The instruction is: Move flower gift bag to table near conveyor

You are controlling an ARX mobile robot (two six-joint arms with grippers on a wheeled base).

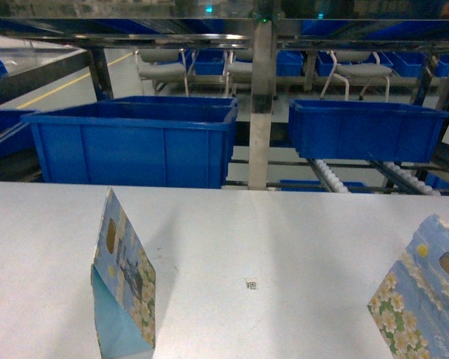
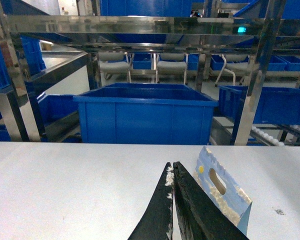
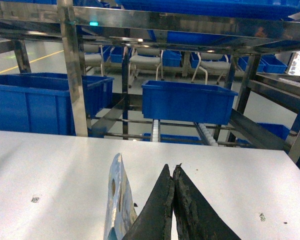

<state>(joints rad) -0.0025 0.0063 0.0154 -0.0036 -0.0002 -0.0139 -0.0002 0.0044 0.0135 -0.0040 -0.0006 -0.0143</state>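
Two flower gift bags stand upright on the white table. One bag is at the front left, the other at the front right edge of the head view. Neither gripper shows in the head view. In the left wrist view my left gripper is shut on nothing, and the left bag stands just to its right. In the right wrist view my right gripper is shut and empty, with the right bag close on its left. The conveyor with white rollers runs behind the table's far edge.
Two large blue bins sit on the steel racking past the far edge. A steel upright stands between them. A small code sticker lies mid-table. More blue bins and grey chairs are further back.
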